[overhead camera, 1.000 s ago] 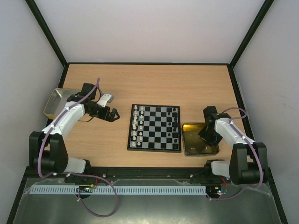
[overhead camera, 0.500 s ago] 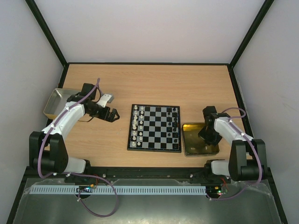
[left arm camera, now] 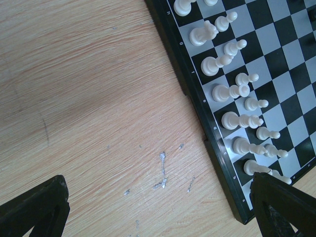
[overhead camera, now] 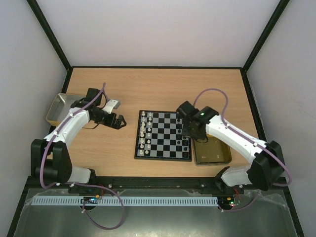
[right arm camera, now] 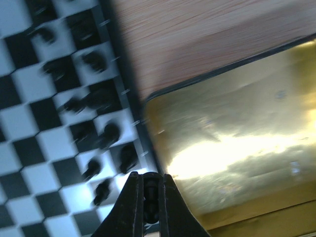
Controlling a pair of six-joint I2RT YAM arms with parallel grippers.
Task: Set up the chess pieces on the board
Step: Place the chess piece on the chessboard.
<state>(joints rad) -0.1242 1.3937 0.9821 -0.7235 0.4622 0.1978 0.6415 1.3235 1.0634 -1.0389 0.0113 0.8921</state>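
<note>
The board [overhead camera: 163,135] lies mid-table, with white chess pieces [overhead camera: 143,132] in two columns along its left side and black chess pieces [overhead camera: 185,129] along its right side. My right gripper [overhead camera: 190,133] hangs over the board's right edge, shut on a black chess piece [right arm camera: 152,197] held between its fingertips. The right wrist view, blurred, shows black pieces [right arm camera: 101,136] on the board and the gold tin [right arm camera: 232,138] beside it. My left gripper [overhead camera: 118,121] is open and empty over bare table left of the board; its view shows the white pieces [left arm camera: 237,106].
The gold rectangular tin [overhead camera: 213,154] lies right of the board, under my right arm. A silver metal tray [overhead camera: 59,107] stands at the far left, behind my left arm. Black frame rails edge the table.
My right gripper has left the gold tin and swung left to the board's right edge, carrying a black piece. The left arm has not moved.
</note>
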